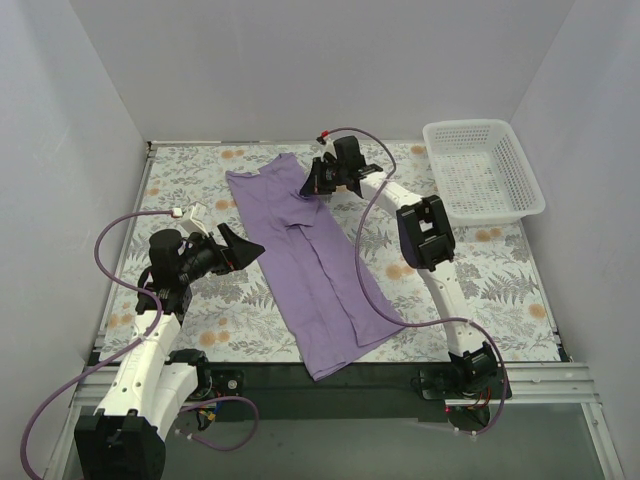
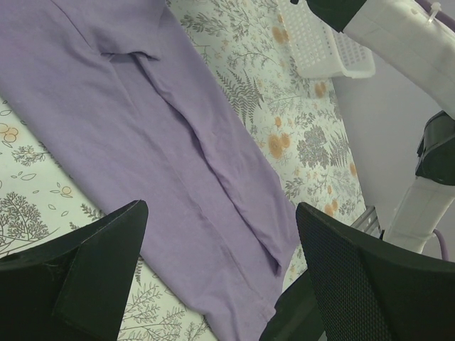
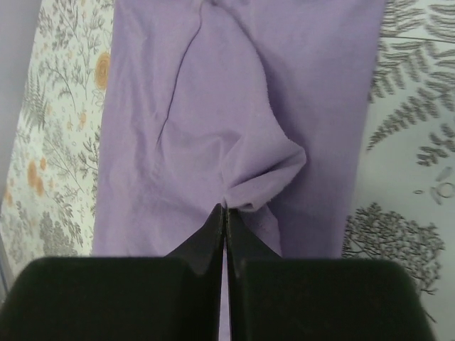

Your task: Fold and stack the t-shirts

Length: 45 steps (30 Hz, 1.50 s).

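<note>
The lavender-purple t-shirt [image 1: 310,260] lies folded lengthwise into a long strip, running diagonally from the far middle of the floral table to its near edge. My right gripper [image 1: 312,182] is at the strip's far right corner. In the right wrist view it [image 3: 226,209] is shut, with a bunched fold of the t-shirt [image 3: 213,106] pinched at its tips. My left gripper [image 1: 245,247] hovers just left of the strip's middle, pointing at it. Its jaws [image 2: 220,209] stand wide open with nothing between them, above the t-shirt [image 2: 163,142].
A white lattice basket [image 1: 485,170] stands at the far right corner and shows as the basket [image 2: 320,46] at the top of the left wrist view. The right arm's links [image 1: 425,235] reach over the table right of the shirt. White walls close in three sides.
</note>
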Each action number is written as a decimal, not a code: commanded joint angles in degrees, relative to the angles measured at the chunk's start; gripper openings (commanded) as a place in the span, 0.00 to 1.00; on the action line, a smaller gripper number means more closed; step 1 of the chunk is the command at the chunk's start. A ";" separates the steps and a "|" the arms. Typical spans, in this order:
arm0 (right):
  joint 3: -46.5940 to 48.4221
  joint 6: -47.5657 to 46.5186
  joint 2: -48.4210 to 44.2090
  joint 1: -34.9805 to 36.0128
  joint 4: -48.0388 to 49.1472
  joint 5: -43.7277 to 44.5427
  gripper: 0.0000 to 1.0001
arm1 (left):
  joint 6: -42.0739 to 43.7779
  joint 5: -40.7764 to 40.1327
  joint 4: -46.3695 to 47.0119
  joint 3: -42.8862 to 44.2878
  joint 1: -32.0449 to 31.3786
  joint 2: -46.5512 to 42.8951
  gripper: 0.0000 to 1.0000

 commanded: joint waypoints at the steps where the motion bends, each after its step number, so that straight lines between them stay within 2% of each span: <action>1: 2.42 -6.37 -5.42 1.65 -1.76 3.50 0.01 | 1.00 1.00 0.34 -0.16 -0.24 -1.46 0.85; 11: 2.69 -12.61 -7.80 3.94 -3.60 7.54 0.01 | 1.00 1.17 0.43 -0.16 -0.24 -1.38 0.85; 22: 0.58 -20.69 -10.26 9.47 -4.83 11.94 0.01 | 1.09 1.17 0.34 -0.07 -0.24 -1.20 0.85; 30: -5.74 -30.35 -13.85 14.57 -5.27 17.38 0.03 | 1.09 1.35 0.43 -0.07 -0.24 -1.02 0.85; 32: -6.71 -34.13 -14.39 16.14 -5.97 19.83 0.07 | 1.09 1.44 0.43 -0.07 -0.24 -0.93 0.84; 33: -7.07 -35.19 -14.74 16.68 -6.32 20.54 0.15 | 1.09 1.35 0.51 -0.07 -0.24 -0.85 0.84; 38: -6.81 -41.25 -17.19 17.21 -9.83 20.65 0.33 | 0.92 0.82 0.43 -0.33 -0.24 -1.29 0.85; 39: -7.15 -42.74 -19.38 17.12 -10.54 19.51 0.44 | 0.92 0.65 0.43 -0.34 -0.24 -1.37 0.85; 42: -10.66 -51.62 -25.26 15.72 -13.78 9.86 0.67 | 0.83 -0.75 -0.01 -0.33 -0.24 -1.20 0.85; 45: -15.76 -54.96 -30.80 11.95 -15.90 -1.04 0.77 | 0.13 -2.43 -0.71 -0.33 -0.24 -0.41 0.85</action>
